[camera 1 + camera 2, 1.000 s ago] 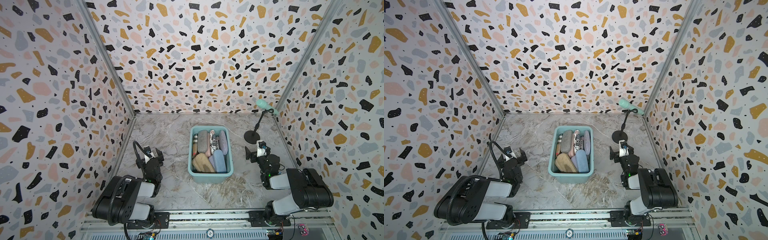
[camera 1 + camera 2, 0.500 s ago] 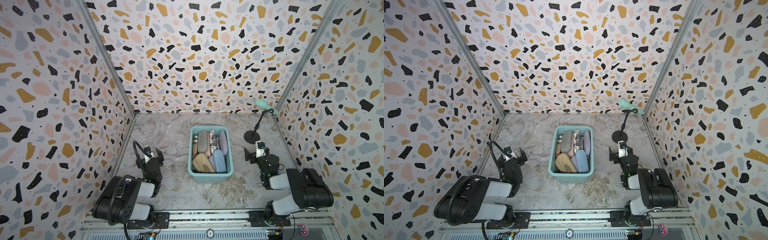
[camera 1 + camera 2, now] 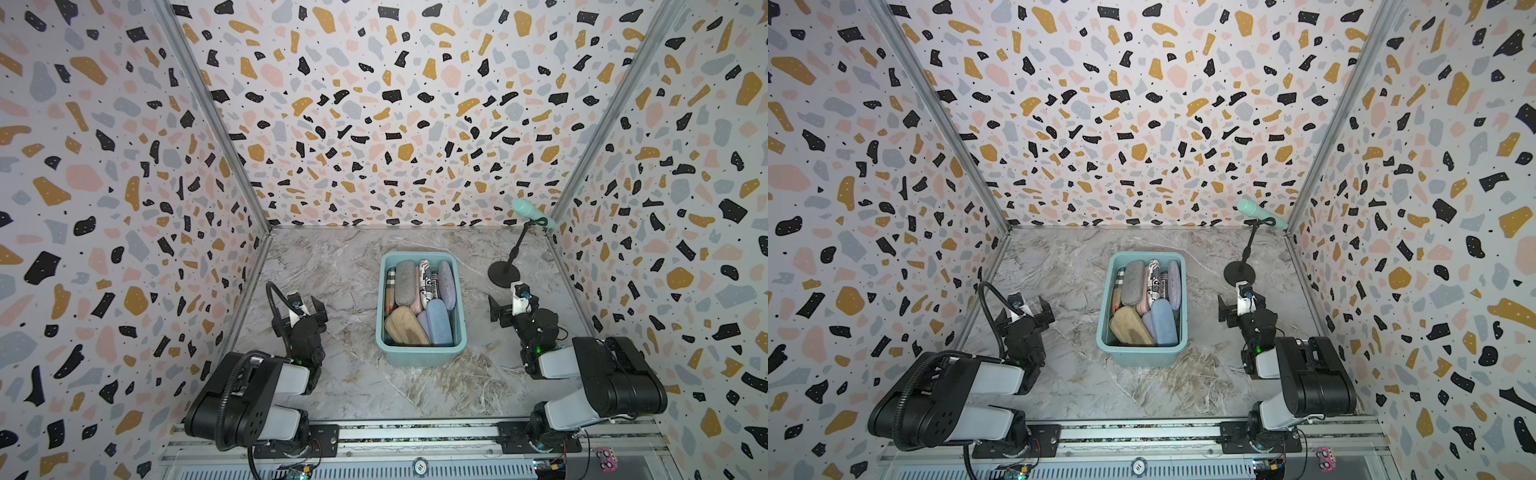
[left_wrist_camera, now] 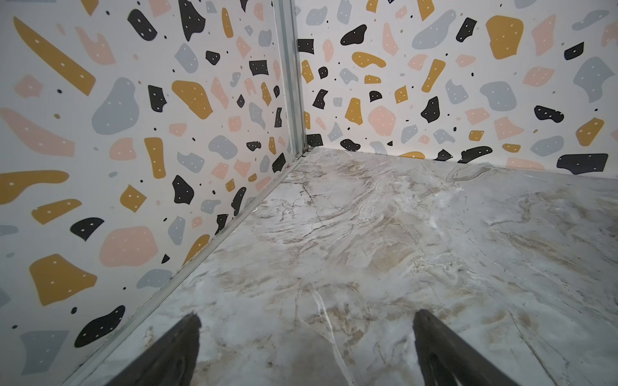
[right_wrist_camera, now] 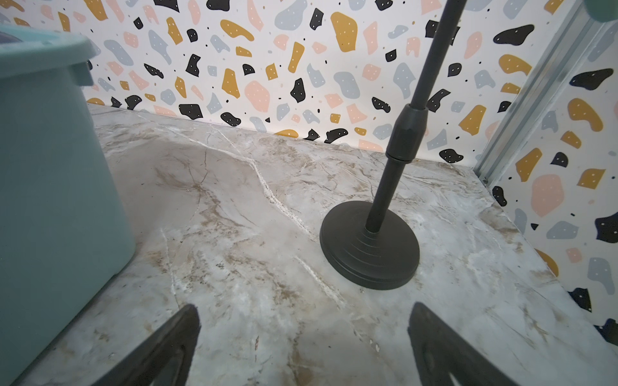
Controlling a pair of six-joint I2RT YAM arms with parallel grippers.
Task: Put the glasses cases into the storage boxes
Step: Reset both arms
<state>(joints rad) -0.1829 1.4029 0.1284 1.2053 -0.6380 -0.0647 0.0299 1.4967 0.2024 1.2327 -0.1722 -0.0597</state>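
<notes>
The left claw sits low over the surface, its jaws spread wide with nothing between them. Its wrist view shows only bare marble and the wall corner ahead, so it points toward that corner and not toward the box. To its right, in the middle of the surface, stands the teal storage box, its long axis running from the robot's side toward the back wall. All the glasses cases that I can see lie inside it, packed side by side and mostly along that same axis. A grey case and a newsprint case lie at the far end, a tan case and a light blue case nearest the robot. In both top views no case shows loose on the surface. Further right, the right claw is likewise wide open and empty, and it sits nearer the box than the left one does. Its wrist view catches the box's wall just beside one finger, with the microphone stand ahead. I judge the packing done, so any coming move would be a retreat, not a reach.
</notes>
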